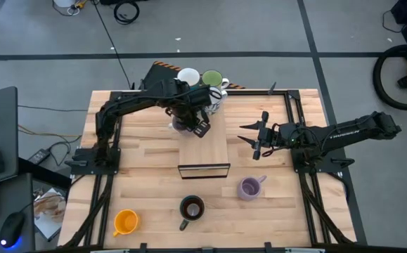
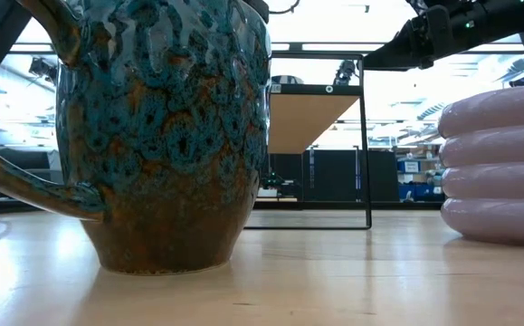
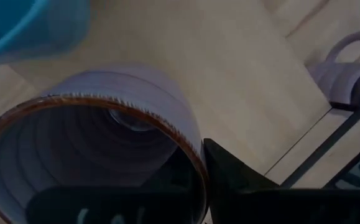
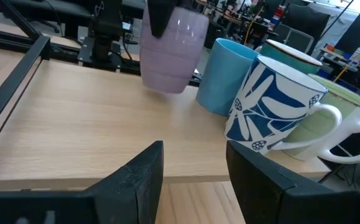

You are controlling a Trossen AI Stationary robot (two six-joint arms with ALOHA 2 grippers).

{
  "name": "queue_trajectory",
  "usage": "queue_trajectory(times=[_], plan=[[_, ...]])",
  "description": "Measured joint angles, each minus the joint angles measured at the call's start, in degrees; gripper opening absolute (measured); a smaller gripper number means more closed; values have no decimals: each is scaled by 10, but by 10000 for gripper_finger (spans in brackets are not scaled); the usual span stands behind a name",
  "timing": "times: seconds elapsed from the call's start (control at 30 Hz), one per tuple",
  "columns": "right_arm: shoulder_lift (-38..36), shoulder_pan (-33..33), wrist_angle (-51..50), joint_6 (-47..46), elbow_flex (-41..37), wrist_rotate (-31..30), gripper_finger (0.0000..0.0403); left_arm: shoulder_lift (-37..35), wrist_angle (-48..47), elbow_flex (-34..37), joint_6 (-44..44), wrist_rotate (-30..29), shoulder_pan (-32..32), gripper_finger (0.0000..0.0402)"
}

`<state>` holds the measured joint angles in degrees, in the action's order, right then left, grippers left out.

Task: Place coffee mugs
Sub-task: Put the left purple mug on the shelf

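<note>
My left gripper [image 1: 189, 121] is shut on a lilac mug [image 4: 173, 53] over the far end of the raised wooden board [image 1: 203, 147]. A teal mug [image 1: 188, 76], a green mug [image 1: 212, 79], a blue-patterned white mug [image 4: 273, 106] and a light blue mug [image 4: 226, 74] stand upright on their bases at the board's far end. My right gripper [image 1: 254, 138] hovers open to the right of the board. A second lilac mug [image 1: 249, 187], a dark brown mug [image 1: 191, 208] and an orange mug [image 1: 124, 222] stand upright on the near part of the table. My left gripper holds the lilac mug by its brown-edged rim [image 3: 198, 163], one finger inside the mug and one finger [image 3: 242, 183] outside its wall. The fingers come from above, pointing down. The mug hangs upright below them, its base [image 4: 166, 88] just over the board.
The board sits on a black wire frame [image 2: 366, 145] in the middle of the table. Black rails [image 1: 294, 119] run along both table sides by the arm bases. Bare wood lies on the board's near half [image 1: 204, 151] and left of it.
</note>
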<state>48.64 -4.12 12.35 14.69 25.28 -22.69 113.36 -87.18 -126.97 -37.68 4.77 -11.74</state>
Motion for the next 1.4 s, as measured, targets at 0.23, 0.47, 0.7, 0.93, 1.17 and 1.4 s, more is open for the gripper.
queue_trajectory(times=[0.23, 0.47, 0.7, 0.93, 1.17, 1.4], plan=[[0, 0, 1, 1, 0, 2, 181, 15, 12, 0, 22, 0, -1, 25], [0, 0, 1, 0, 0, 3, 181, 17, 14, 0, 41, 2, -7, 27], [0, 0, 1, 0, 0, 3, 181, 19, 35, 0, 66, -16, -6, 77], [0, 0, 0, 0, 0, 3, 181, 18, 53, 0, 82, -22, -5, 122], [0, 0, -5, -2, 0, 3, 181, 18, 43, 0, 154, -38, 9, 125], [0, 0, -5, -6, 0, 3, 181, 18, 20, 1, 287, -103, 43, 126]])
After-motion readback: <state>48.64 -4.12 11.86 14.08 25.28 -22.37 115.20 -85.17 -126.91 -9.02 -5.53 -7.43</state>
